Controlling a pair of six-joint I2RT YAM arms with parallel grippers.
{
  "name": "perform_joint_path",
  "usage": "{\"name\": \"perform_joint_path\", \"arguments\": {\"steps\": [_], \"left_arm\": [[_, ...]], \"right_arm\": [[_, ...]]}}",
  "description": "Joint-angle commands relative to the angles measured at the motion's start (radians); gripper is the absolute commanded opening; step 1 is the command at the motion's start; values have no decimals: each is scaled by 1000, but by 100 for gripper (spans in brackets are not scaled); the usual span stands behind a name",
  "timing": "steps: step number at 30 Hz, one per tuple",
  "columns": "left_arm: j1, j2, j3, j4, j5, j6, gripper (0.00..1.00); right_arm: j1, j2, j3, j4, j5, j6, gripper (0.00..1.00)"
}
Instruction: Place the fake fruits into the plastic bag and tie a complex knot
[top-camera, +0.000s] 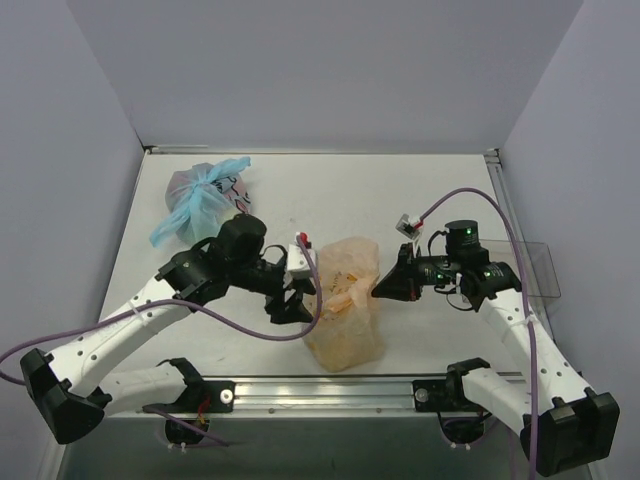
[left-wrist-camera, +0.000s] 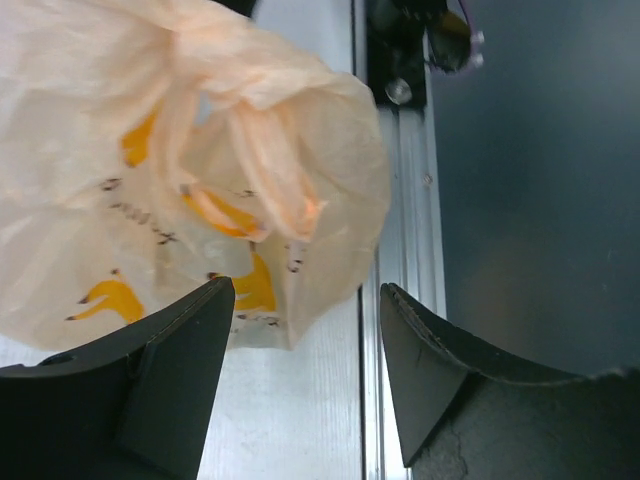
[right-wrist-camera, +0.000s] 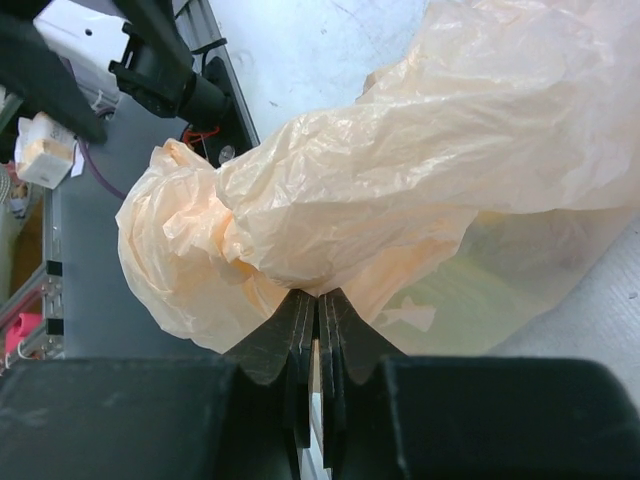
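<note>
The peach-orange plastic bag (top-camera: 345, 300) stands crumpled at the middle of the table's near edge. Its film is gathered in loose folds, not yet knotted. My left gripper (top-camera: 295, 300) is open just left of the bag; in the left wrist view its fingers (left-wrist-camera: 305, 290) are spread below the bag with nothing between them. My right gripper (top-camera: 378, 290) is on the bag's right side, shut on a fold of the film (right-wrist-camera: 318, 295). A yellow-green fake fruit (right-wrist-camera: 500, 280) shows faintly through the bag (right-wrist-camera: 420, 180).
A clear bag with light-blue tied handles (top-camera: 205, 200) lies at the back left. A clear plastic tray (top-camera: 535, 270) sits at the right edge. The aluminium rail (top-camera: 320, 390) runs along the near edge, close under the bag.
</note>
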Motion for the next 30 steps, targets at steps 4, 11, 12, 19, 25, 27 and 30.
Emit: {"name": "perform_joint_path", "arguments": {"steps": [4,11,12,19,25,27,30], "left_arm": [[-140,47,58,-76,-225,54,71],[-197,148,136,-55,-272,65,65],[-201,152,139,-34,-264,59,65],[-226,172,100,22,-204,5,58],[-168,155,75,57,-227,-67,0],[-126,143,60,63,-219,-108,0],[-46,121,23,66,-222,-144,0]], "right_arm": [[54,5,58,-60,50,-73,0],[83,14,74,-83,78,-99,0],[85,17,75,-85,84,-102,0],[91,26,98,-99,95,-120,0],[88,20,101,-154,118,-186,0],[77,10,95,-181,129,-209,0],[54,-1,95,-220,150,-257,0]]}}
